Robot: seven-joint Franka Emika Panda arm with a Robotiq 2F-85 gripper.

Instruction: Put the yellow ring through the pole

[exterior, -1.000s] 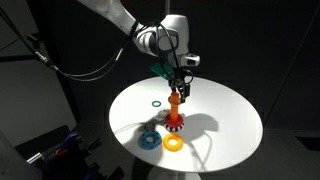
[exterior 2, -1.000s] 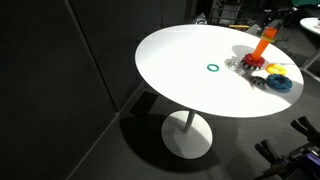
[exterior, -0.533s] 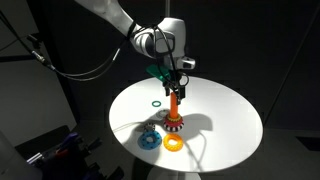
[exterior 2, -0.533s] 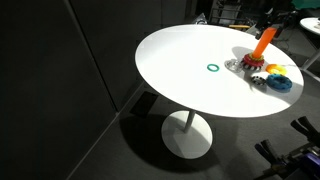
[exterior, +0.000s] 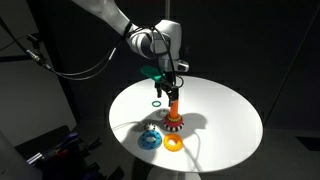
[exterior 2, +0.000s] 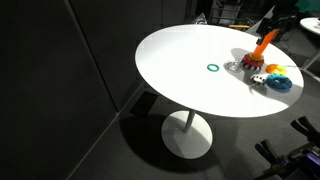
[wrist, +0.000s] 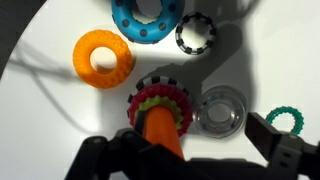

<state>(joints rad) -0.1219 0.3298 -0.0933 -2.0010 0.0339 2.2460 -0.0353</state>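
Observation:
The pole [exterior: 175,107] is an orange peg on a red-and-white base, and it looks off upright in an exterior view [exterior 2: 262,47]. In the wrist view the pole [wrist: 160,128] rises between my fingers, close to the left one. My gripper [wrist: 188,135] is open around the pole's top, and it also shows in both exterior views [exterior: 172,86] [exterior 2: 272,27]. The yellow ring [wrist: 103,57] lies flat on the table beside the pole's base, apart from my fingers, seen in both exterior views [exterior: 174,143] [exterior 2: 277,70].
A blue ring [wrist: 148,18] [exterior: 150,139] lies next to the yellow ring. A dark toothed ring [wrist: 195,35] and a clear ring [wrist: 220,110] lie by the base. A thin green ring [wrist: 288,119] [exterior 2: 212,68] lies apart. All sit on a round white table [exterior 2: 180,70].
My gripper has shifted sideways at the pole's top, and the pole stands as before. A small yellow-green ring has gone down the pole to its base. The other rings have not moved.

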